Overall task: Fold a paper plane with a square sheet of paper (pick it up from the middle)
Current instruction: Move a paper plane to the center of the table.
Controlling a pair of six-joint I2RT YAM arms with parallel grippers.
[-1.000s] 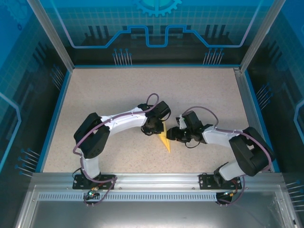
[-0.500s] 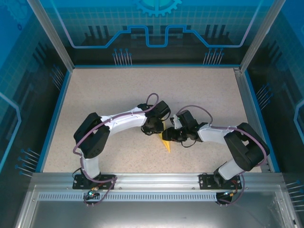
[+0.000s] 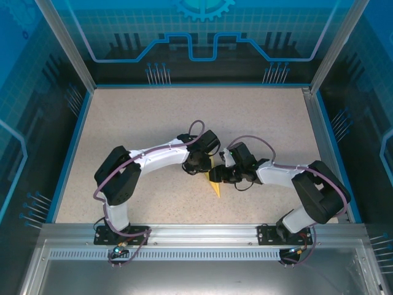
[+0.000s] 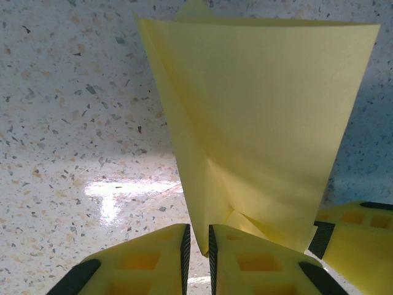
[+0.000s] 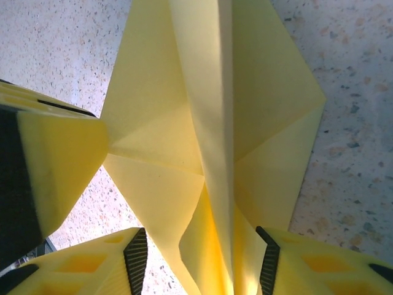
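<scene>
The square sheet of paper now stands as a folded pale-yellow paper plane on the speckled table, its point toward the near edge. My left gripper is shut on a lower fold of the paper plane, which rises between the left gripper's black pads. My right gripper comes in from the right. In its wrist view the right gripper is open, with the centre folds of the paper plane standing between the pads. Bare table shows beside its left pad.
The left gripper's yellow finger sits close on the left of the right wrist view. A right finger shows at the lower right of the left wrist view. Blue walls and a metal rail bound the table.
The right arm has moved slightly left and its gripper is still open at the paper plane. The left arm and its hold on the paper have not moved.
</scene>
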